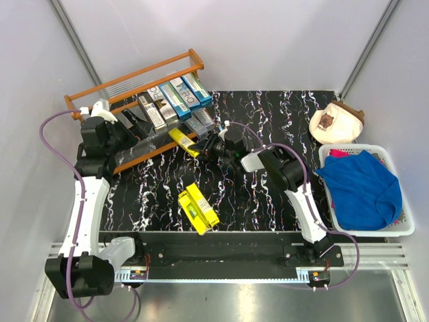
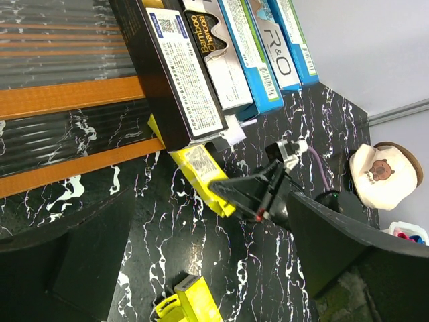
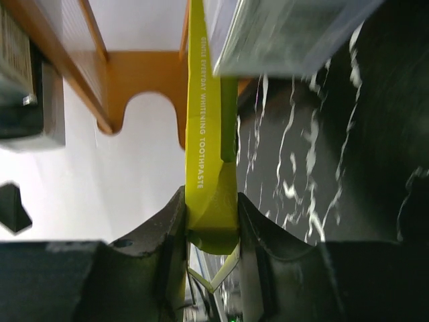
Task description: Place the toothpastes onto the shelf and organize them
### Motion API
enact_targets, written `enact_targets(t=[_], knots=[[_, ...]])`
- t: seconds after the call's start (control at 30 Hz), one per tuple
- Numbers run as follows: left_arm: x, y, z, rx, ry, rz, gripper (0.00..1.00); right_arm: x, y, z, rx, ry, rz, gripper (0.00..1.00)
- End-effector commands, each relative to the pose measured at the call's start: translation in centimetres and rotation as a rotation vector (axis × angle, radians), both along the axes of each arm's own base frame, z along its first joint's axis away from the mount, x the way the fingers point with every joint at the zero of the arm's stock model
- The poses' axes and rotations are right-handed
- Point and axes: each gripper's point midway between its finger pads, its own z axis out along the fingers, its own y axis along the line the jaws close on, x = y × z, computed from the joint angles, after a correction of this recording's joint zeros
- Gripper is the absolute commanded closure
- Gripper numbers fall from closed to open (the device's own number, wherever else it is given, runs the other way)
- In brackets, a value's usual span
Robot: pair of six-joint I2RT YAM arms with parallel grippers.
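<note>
A two-arm robot works at a black marbled table (image 1: 268,201). At the far left stands the shelf (image 1: 134,74), an orange-brown wooden rack holding a slanted row of toothpaste cartons (image 1: 175,99) in black, silver-grey and blue.

The right gripper (image 1: 205,146) reaches towards the shelf's right end and pinches one end of a yellow carton (image 1: 181,139) between its two fingers (image 3: 167,228). In the right wrist view the carton (image 3: 204,134) stands on edge in the grip and runs straight away from the fingers towards the wooden end piece of the shelf. In the left wrist view its far end slips under a black carton (image 2: 174,74) that overhangs the front rail; whether it rests on the lower tier or on the table is hard to tell.

The left gripper (image 1: 134,131) hovers at the shelf's front, left of the held carton, its fingers (image 2: 74,261) spread wide with nothing between them.

Two more yellow cartons (image 1: 198,208) lie together on the table, well apart from both grippers. A white basket (image 1: 402,231) with a blue cloth (image 1: 362,188) sits at the right.
</note>
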Motion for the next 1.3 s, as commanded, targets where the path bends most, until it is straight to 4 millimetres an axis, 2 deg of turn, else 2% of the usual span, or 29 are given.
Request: enact_targets(t=[0.0, 0.07, 0.1, 0.13, 0.2, 0.23, 0.27, 0.33, 0.43, 0.63, 0.77, 0.87, 0.9, 1.03, 1.13, 1.27], knots=[[-0.3, 0.5, 1.9, 0.036, -0.07, 0.012, 0.01, 4.0, 0.7, 3.9, 0.087, -0.103, -0.117, 0.7], [-0.3, 0.5, 1.8, 0.036, -0.068, 0.013, 0.01, 4.8, 0.6, 3.0, 0.073, -0.088, -0.151, 0.7], [-0.4, 0.5, 1.7, 0.036, -0.065, 0.011, 0.01, 5.3, 0.8, 3.2, 0.077, -0.095, -0.163, 0.69], [-0.4, 0.5, 1.5, 0.035, -0.062, 0.012, 0.01, 5.7, 0.8, 2.0, 0.064, -0.071, -0.176, 0.69], [-0.4, 0.4, 1.3, 0.034, -0.058, 0.009, 0.01, 6.6, 1.2, 1.8, 0.071, -0.057, -0.194, 0.69], [-0.4, 0.4, 1.2, 0.034, -0.056, 0.008, 0.01, 6.9, 1.3, 0.8, 0.06, -0.032, -0.202, 0.69], [-0.4, 0.4, 1.2, 0.032, -0.054, 0.009, 0.01, 7.5, 1.6, 1.1, 0.065, -0.035, -0.211, 0.69], [-0.5, 0.4, 1.2, 0.033, -0.056, 0.009, 0.01, 7.9, 1.6, 0.1, 0.034, -0.009, -0.222, 0.69], [-0.6, 0.4, 1.5, 0.034, -0.064, 0.009, 0.01, 9.1, 0.9, -0.4, -0.014, 0.005, -0.296, 0.69], [-0.6, 0.5, 1.3, 0.035, -0.061, 0.011, 0.01, 10.3, -0.8, -0.9, -0.049, 0.041, -0.414, 0.68], [-0.6, 0.3, 1.3, 0.032, -0.06, 0.003, 0.01, 10.6, -0.9, -1.2, -0.041, 0.059, -0.431, 0.66], [-0.6, 0.3, 1.4, 0.033, -0.063, 0.001, 0.01, 10.4, -0.9, -1.6, -0.049, 0.068, -0.426, 0.57], [-0.6, 0.3, 1.5, 0.035, -0.066, 0.0, 0.01, 10.4, -0.9, -1.5, -0.052, 0.065, -0.425, 0.48], [-0.8, 0.1, 1.4, 0.033, -0.067, -0.009, 0.01, 9.8, -1.6, -2.0, -0.097, 0.063, -0.427, 0.25], [-0.8, 0.1, 1.3, 0.031, -0.064, -0.013, 0.01, 9.4, -2.0, -1.8, -0.129, 0.049, -0.419, 0.12], [-0.8, 0.0, 1.2, 0.028, -0.064, -0.014, 0.01, 8.6, -2.7, -1.7, -0.173, 0.025, -0.407, 0.03]])
